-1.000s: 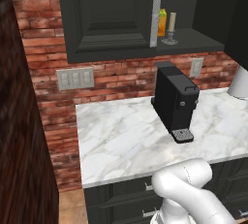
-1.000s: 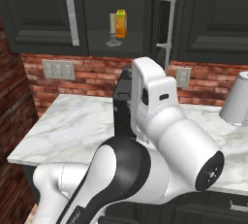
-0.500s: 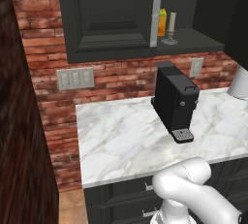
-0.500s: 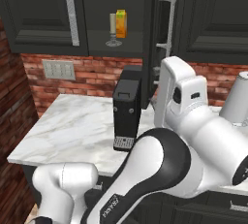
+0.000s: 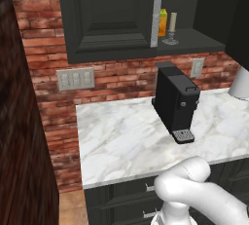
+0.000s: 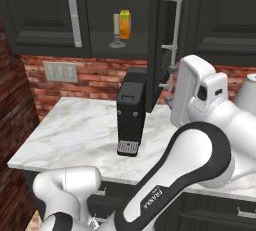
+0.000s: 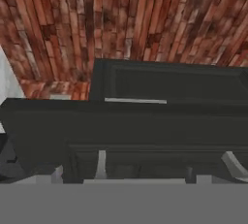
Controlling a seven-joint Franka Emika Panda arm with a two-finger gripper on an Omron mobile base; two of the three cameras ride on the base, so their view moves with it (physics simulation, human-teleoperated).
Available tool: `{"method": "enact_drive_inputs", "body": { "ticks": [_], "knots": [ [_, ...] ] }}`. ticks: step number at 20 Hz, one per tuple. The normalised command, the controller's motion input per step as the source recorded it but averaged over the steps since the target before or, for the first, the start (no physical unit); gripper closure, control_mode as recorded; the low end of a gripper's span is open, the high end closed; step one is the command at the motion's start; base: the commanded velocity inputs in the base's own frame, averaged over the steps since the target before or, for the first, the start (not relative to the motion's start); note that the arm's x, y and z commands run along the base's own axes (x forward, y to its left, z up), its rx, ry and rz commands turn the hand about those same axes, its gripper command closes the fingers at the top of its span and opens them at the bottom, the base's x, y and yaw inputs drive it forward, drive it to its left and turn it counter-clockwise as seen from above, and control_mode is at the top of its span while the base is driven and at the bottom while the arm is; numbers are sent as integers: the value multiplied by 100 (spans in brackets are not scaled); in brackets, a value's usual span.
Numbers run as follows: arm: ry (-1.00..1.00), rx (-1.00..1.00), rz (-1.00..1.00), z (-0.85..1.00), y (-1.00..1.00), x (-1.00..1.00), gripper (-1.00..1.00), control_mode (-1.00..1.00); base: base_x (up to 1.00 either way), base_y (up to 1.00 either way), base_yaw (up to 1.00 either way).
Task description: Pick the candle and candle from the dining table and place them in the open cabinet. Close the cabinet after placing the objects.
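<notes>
Candle (image 5: 172, 22) on its silver holder stands on the shelf of the open cabinet (image 5: 204, 38), and we see a carton (image 5: 163, 22) just beside it at 9 o'clock in the left base view. In the right base view the same candle (image 6: 116, 25) has the carton (image 6: 125, 24) at 3 o'clock. Below, we see a coffee machine (image 5: 176, 101) on the worktop (image 5: 116, 143). Our claw's fingers stand wide apart, holding nothing.
</notes>
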Motion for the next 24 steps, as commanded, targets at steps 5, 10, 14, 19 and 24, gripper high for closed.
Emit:
{"method": "enact_drive_inputs", "body": {
  "ticks": [5, 10, 14, 19, 24],
  "knots": [
    [-3, 0, 14, -15, 0, 38, -100, -100, 0, 0, 0],
    [-3, -1, 15, -21, 9, 44, -100, -100, 0, 0, 0],
    [-3, -1, 13, -11, 26, 42, -100, -100, 0, 0, 0],
    [-8, -2, 13, 0, 56, 8, -100, -100, 0, 0, 0],
    [-15, 0, 10, 6, 57, 0, -100, -100, 0, 0, 0]
  ]
}}
